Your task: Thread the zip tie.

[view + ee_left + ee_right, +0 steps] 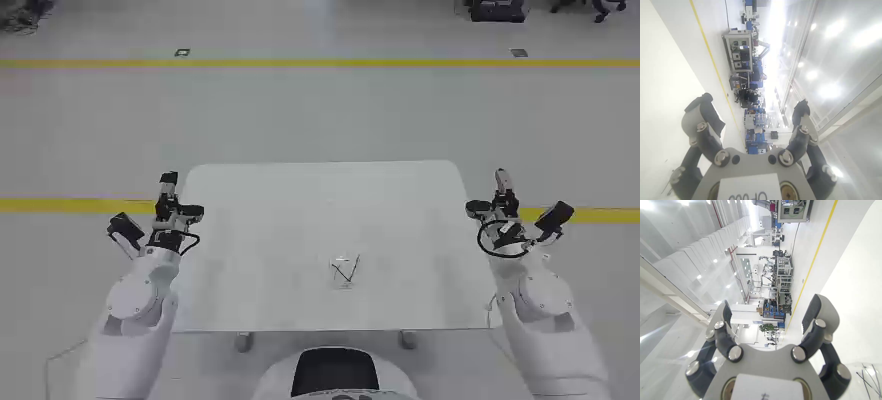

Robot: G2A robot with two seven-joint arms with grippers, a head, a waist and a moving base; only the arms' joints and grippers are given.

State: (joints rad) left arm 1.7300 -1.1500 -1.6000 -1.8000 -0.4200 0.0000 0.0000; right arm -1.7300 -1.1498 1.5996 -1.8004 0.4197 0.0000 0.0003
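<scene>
Near front centre of table [300, 200]: thin dark zip ties [345, 270], crossed in a small loose heap. Well apart from both grippers, roughly between them. At left table edge: left gripper [168, 181], fingers spread, empty. Just beyond right edge: right gripper [501, 179], fingers spread, empty.

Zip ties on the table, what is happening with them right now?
Nothing is handling them yet. The zip ties lie on the table, near its front edge. The left end effector and the right end effector are open and empty at the table's two sides, apart from the ties.
</scene>
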